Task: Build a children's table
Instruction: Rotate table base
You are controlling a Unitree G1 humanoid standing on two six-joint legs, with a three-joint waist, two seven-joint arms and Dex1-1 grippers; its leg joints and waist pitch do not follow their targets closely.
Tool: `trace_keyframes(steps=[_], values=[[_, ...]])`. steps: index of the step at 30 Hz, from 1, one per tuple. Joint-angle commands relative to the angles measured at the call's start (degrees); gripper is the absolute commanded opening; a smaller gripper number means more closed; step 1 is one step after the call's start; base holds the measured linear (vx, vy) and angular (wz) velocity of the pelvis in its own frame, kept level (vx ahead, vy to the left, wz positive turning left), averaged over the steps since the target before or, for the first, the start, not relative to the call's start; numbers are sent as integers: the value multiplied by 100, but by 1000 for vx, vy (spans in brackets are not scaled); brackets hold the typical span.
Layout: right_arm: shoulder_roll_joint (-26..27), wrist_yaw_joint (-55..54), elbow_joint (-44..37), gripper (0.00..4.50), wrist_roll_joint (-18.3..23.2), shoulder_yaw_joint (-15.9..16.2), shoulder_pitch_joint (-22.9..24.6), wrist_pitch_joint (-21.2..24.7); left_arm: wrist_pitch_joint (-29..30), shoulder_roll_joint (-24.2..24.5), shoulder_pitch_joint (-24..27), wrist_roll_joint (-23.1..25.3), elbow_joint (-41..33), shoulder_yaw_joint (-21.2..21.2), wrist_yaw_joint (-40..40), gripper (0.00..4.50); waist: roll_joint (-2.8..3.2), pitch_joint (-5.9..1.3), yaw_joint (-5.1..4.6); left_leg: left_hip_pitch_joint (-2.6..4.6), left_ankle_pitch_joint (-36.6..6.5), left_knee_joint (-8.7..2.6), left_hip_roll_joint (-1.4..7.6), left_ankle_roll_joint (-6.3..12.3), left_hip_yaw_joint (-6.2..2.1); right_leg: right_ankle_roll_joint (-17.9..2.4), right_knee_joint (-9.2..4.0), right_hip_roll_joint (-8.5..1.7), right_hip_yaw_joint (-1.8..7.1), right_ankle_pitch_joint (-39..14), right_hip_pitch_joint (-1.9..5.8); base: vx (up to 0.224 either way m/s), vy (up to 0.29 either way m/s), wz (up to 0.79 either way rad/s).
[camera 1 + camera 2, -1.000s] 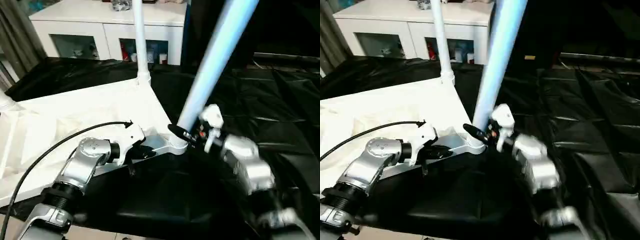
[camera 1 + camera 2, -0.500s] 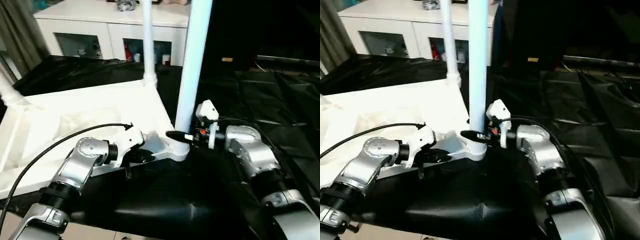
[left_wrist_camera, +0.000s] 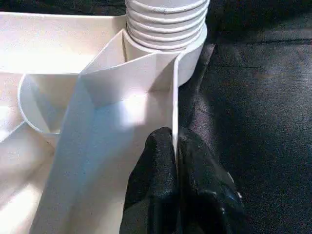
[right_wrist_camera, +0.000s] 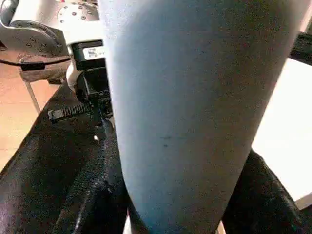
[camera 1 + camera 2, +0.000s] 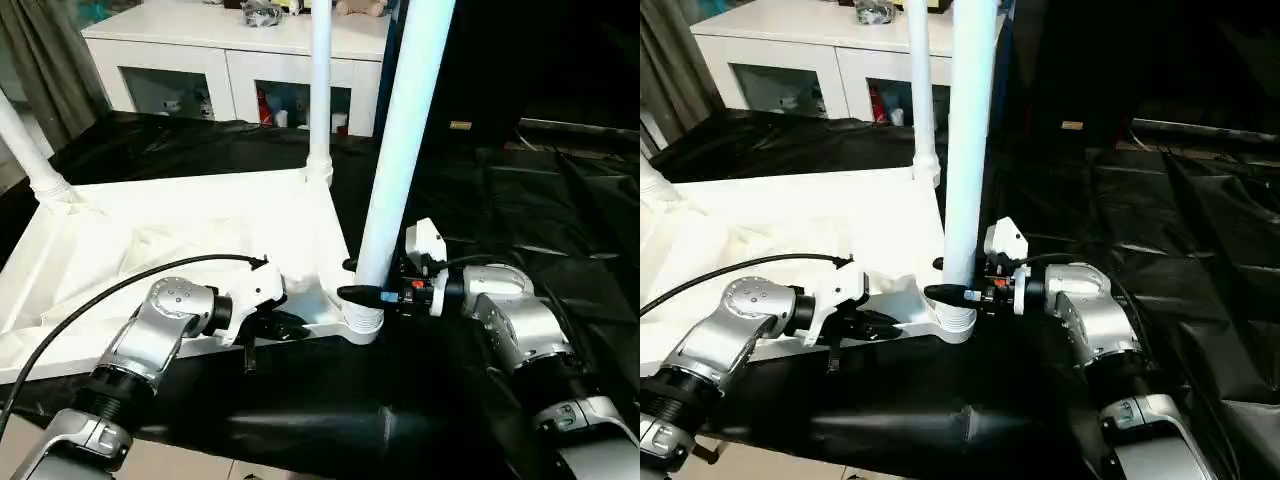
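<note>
The white tabletop (image 5: 180, 225) lies upside down on the black-draped work table (image 5: 530, 200). One white leg (image 5: 25, 150) stands at its far left corner and another leg (image 5: 320, 90) at the back corner. A third leg (image 5: 405, 130) stands nearly upright in the near right corner, its ribbed end (image 3: 165, 19) seated in the socket. My right gripper (image 5: 365, 293) is shut on this leg just above the socket, with a black finger (image 4: 92, 195) on each side. My left gripper (image 3: 176, 141) is shut on the tabletop's thin rim wall beside that corner.
A white glass-door cabinet (image 5: 180, 70) stands behind the work table, with a grey curtain (image 5: 50, 60) to its left. A black cable (image 5: 100, 290) loops from my left arm over the tabletop. The table's near edge lies just below my forearms.
The near leg swung from leaning right to nearly upright in the corner socket, my right gripper turning with it. My left gripper kept its hold on the rim. The camera shifted slightly.
</note>
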Motion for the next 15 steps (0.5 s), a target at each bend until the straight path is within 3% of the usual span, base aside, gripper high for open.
trace_keyframes(steps=[1,6,9,12,15], values=[[5,117,454,189,-407,470,402,195,-255,-160,-172,-143,-89,78,145,0,-20,-270,-27,139,-1142,-485,431,182,-146,-1560,-463,-527,277,-451,141,0,0,0],[76,-182,636,189,-452,370,364,139,-235,-162,-176,-165,-83,90,133,0,-30,-215,-49,172,-1624,-549,440,13,-167,-1413,-546,-550,294,-1317,122,0,0,0],[175,-698,926,189,-518,216,226,30,-197,-164,-175,-170,-77,126,196,0,-32,-214,-80,185,-1712,-579,433,-81,-179,-1349,-578,-565,305,-1536,116,0,0,0],[369,-1841,1444,189,-605,-142,-43,-118,-106,-266,-279,-103,97,247,537,0,-41,-199,-137,179,-1851,-602,420,-197,-193,-1273,-596,-565,303,-1767,103,0,0,0],[479,-2604,1704,189,-705,-270,-164,-200,33,-405,-438,-28,311,380,991,0,-50,-194,-210,204,-2050,-609,416,-272,-206,-1190,-630,-567,309,-2009,71,0,0,0]])
